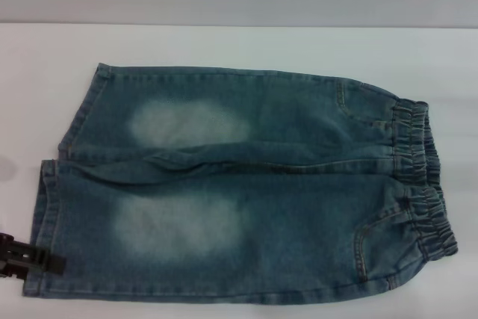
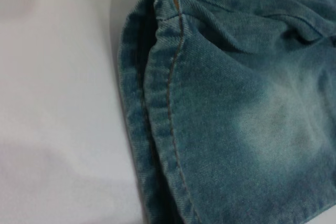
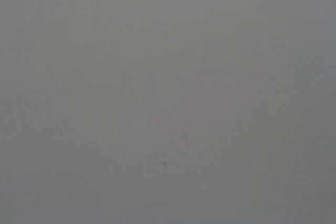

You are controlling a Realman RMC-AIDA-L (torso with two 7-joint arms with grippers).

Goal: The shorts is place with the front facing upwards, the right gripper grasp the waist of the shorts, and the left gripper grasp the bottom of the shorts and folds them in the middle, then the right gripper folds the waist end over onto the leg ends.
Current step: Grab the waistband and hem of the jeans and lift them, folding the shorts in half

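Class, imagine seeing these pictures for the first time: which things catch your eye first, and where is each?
The denim shorts dominate, spread flat across the white table, two pale patches on the thighs. Their ruffled waist lies at the robot's right, the stitched leg hems at its left. The black left pincer sits at the nearer hem's edge.

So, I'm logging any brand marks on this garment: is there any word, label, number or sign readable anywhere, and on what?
None: no readable text in any view.
Blue-green denim shorts: no tag or print shows, only tan stitching along the leg hem.
Black left claw at the near leg hem: no marking visible.
White table: bare of writing.
Right wrist view: plain grey, nothing to read.
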